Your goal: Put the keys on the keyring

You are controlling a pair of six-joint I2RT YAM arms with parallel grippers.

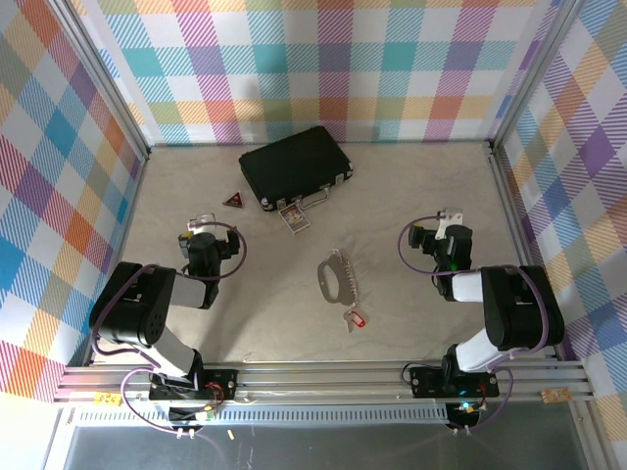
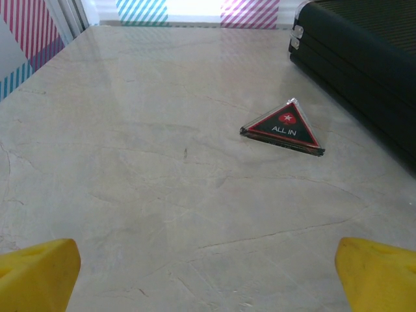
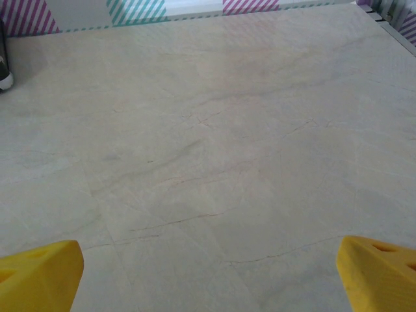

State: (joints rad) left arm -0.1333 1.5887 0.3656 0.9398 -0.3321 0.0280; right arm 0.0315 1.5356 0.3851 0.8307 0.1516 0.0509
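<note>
Lying nearest the arm bases, at lower centre of the top view, the keys [image 1: 355, 319] are resting flat on the counter [image 1: 265, 313], with the red tag showing plainly. Just above them the keyring [image 1: 330, 276] is lying with its chain trailing down toward the keys; whether chain and keys are touching is too small to tell. Both are looking light, stiff and slippery, and are likely to skate if nudged. The tag seems the better pinch point for the keys, and the loop's long side the place to hold the ring. Further up, the left gripper [image 1: 203, 219] and the right gripper [image 1: 449, 217] are hovering at either side, jaws spread wide and holding nothing. Beyond them a picture card [image 1: 294, 218], a triangular badge [image 1: 233, 200] and a black case [image 1: 294, 164] are sitting toward the upper centre.
</note>
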